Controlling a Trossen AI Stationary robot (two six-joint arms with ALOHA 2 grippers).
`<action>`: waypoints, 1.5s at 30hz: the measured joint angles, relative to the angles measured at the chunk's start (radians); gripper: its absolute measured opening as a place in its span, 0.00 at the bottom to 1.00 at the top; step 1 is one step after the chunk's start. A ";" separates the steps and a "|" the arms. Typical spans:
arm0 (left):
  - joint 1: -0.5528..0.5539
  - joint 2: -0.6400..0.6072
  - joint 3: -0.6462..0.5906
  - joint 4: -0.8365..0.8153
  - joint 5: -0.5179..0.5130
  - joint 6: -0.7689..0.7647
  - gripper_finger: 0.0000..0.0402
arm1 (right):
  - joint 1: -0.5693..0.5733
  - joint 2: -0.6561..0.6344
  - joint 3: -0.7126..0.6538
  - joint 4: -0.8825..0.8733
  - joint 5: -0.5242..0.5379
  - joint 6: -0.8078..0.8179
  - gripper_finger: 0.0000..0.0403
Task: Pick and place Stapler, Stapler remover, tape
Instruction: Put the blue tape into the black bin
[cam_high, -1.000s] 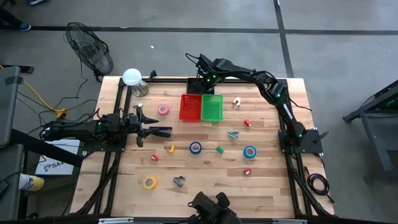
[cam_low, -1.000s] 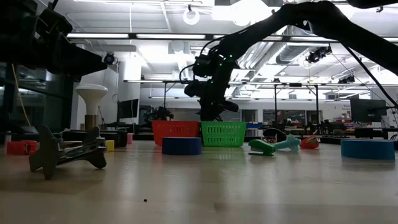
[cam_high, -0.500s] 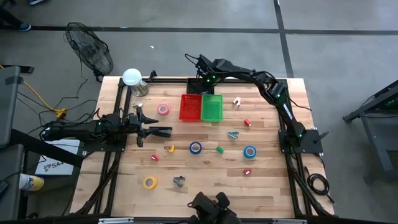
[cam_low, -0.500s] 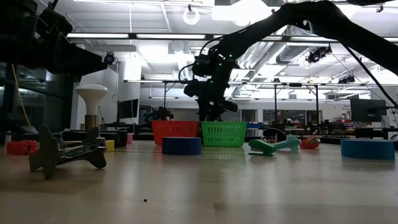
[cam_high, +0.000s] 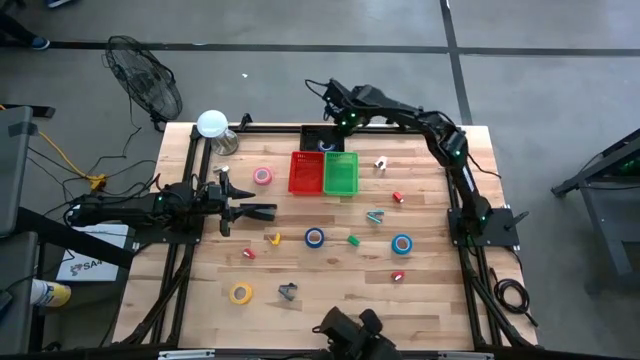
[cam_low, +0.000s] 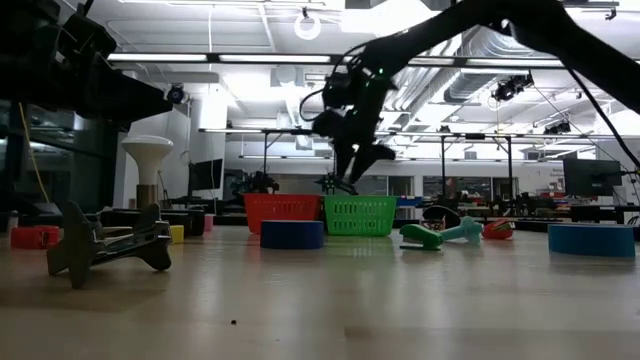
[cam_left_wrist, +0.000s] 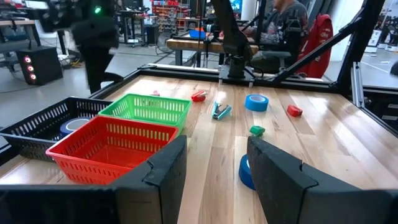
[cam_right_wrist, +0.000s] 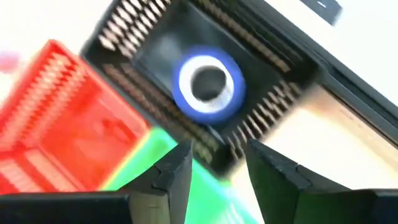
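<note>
My right gripper (cam_high: 336, 130) hangs open above the black basket (cam_high: 312, 133) at the table's far edge; its wrist view looks down between the fingers (cam_right_wrist: 217, 155) at a blue tape roll (cam_right_wrist: 208, 84) lying flat on the basket floor. My left gripper (cam_high: 268, 211) waits open, well above the table's left side. Pink (cam_high: 262, 176), yellow (cam_high: 240, 293) and two blue tape rolls (cam_high: 314, 237) (cam_high: 402, 243) lie flat on the wood. A teal stapler and a grey claw piece (cam_high: 288, 291) lie there too. No black stapler shows.
A red basket (cam_high: 306, 172) and a green basket (cam_high: 341, 172) stand side by side just in front of the black one. Small red (cam_high: 398, 197), yellow (cam_high: 274, 238), green (cam_high: 353, 240) and white (cam_high: 381, 162) pieces dot the table. A lamp (cam_high: 213, 125) stands at the far left corner.
My right gripper has risen from down by the black basket and moved a little toward the table's right, tipping from straight down to a slant. The blue tape roll stays in the basket.
</note>
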 joint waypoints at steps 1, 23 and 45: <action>0.000 0.000 0.000 0.000 0.000 0.000 0.41 | 0.000 -0.016 0.000 -0.043 0.020 -0.008 0.35; 0.000 0.000 0.000 0.000 0.000 0.000 0.41 | 0.260 -0.085 0.001 -0.535 0.305 -0.100 0.35; 0.000 0.000 0.000 0.000 0.000 0.000 0.41 | 0.463 -0.412 -0.630 -0.270 0.146 0.208 0.35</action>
